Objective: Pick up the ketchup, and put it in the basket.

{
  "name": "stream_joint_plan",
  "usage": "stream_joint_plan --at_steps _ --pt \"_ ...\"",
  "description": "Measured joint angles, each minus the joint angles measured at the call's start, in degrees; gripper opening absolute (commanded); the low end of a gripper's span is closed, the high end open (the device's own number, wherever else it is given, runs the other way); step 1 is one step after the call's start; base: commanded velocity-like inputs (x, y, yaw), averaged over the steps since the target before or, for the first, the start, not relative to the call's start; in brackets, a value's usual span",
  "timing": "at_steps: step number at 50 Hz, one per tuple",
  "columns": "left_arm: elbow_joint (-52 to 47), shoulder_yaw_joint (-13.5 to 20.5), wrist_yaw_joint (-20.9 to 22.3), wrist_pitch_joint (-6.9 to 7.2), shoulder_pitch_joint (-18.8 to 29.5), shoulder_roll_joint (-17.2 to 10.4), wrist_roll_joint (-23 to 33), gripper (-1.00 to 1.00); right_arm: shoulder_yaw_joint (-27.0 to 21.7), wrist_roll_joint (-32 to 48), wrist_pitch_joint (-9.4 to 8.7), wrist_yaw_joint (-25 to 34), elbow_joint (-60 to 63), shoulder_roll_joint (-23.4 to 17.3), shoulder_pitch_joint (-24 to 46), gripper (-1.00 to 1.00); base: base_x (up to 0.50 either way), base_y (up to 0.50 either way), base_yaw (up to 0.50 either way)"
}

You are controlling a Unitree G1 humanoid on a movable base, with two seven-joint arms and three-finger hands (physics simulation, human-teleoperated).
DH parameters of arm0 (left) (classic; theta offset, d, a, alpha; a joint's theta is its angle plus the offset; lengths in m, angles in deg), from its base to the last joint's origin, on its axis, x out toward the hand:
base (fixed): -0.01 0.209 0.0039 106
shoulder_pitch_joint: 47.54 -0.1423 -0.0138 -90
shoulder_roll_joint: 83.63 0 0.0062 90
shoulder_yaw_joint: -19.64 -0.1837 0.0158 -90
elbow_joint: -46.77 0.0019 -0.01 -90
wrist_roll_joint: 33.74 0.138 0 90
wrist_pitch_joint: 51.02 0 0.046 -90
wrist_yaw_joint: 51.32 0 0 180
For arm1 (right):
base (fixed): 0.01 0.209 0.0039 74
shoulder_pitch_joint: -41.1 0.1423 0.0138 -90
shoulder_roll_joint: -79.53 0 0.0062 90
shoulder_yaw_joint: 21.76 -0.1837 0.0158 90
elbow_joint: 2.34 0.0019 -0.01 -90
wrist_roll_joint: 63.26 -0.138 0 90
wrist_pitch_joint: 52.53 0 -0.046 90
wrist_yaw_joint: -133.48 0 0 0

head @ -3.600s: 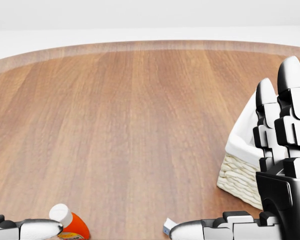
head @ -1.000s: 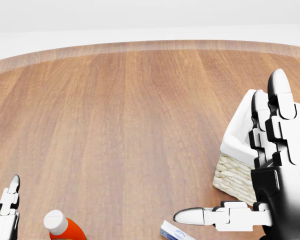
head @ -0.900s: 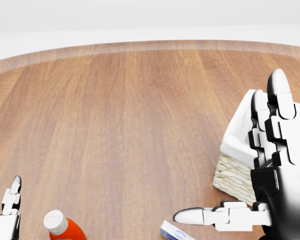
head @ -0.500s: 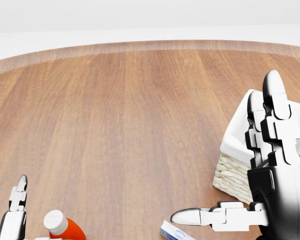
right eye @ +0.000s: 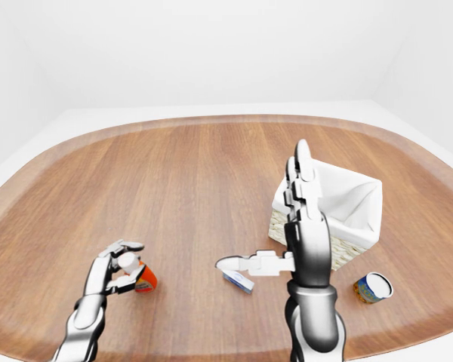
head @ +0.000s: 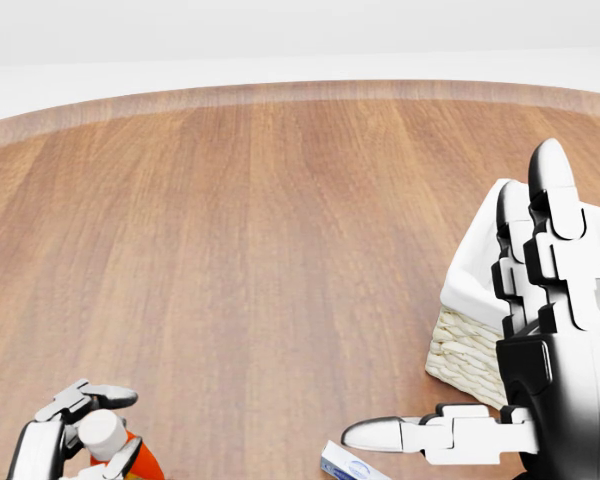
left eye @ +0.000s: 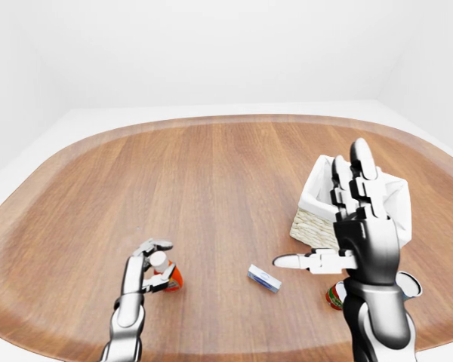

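The ketchup bottle (right eye: 140,278) is lying low on the wooden table (left eye: 211,181), at the lower left of the eye views and well apart from the wicker basket (right eye: 340,207) on the right. The left hand (left eye: 147,264) is curling its fingers around the bottle's white cap and neck, though the pictures are not showing a firm clamp. The right hand (left eye: 355,226) is standing spread and empty beside the basket. A small blue box (left eye: 264,278) and a can (right eye: 372,287) are sitting nearby. Closing lower on the red body, not the narrow cap, would likely be giving a steadier grasp for lifting.
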Motion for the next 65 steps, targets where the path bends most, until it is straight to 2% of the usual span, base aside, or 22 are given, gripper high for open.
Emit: stream_joint_plan --at_steps 24,33,36,41,45,46,55,65 --pt "-2.24 -0.65 0.59 0.01 -0.65 0.42 2.77 -0.90 0.29 -0.02 0.00 -0.05 0.58 -0.08 -0.16 1.00 0.00 0.00 0.00" --pt "-13.59 -1.91 4.12 0.00 -2.35 2.10 3.91 -0.91 0.32 0.00 0.00 -0.04 0.42 -0.09 -0.07 1.00 0.00 0.00 0.00" --pt "-19.13 -2.84 5.39 1.12 -2.53 2.76 4.28 -0.90 0.33 0.04 0.00 -0.04 0.38 -0.10 -0.05 1.00 0.00 0.00 0.00" --pt "-29.01 -5.18 7.20 5.19 -2.43 3.80 4.79 -0.90 0.49 0.18 0.00 -0.09 0.41 -0.12 -0.11 1.00 0.00 0.00 0.00" --pt "-36.46 -7.56 8.23 9.61 -1.93 4.51 5.45 -0.91 0.48 0.18 0.00 -0.14 -0.07 -0.12 0.01 1.00 0.00 0.00 0.00" --pt "-38.05 -8.15 8.43 10.00 -1.79 4.64 5.69 -0.91 0.46 0.17 0.00 -0.15 -0.24 -0.11 0.05 1.00 0.00 0.00 0.00" --pt "-52.00 -14.78 9.26 9.99 1.48 5.66 7.73 -0.90 -0.07 -0.06 0.00 -0.16 -2.30 -0.04 0.61 1.00 0.00 0.00 0.00" --pt "-61.78 -22.36 9.86 10.00 7.48 7.33 11.99 -0.90 -0.95 -0.34 0.00 -0.15 -5.60 0.12 1.45 1.00 0.00 0.00 0.00"
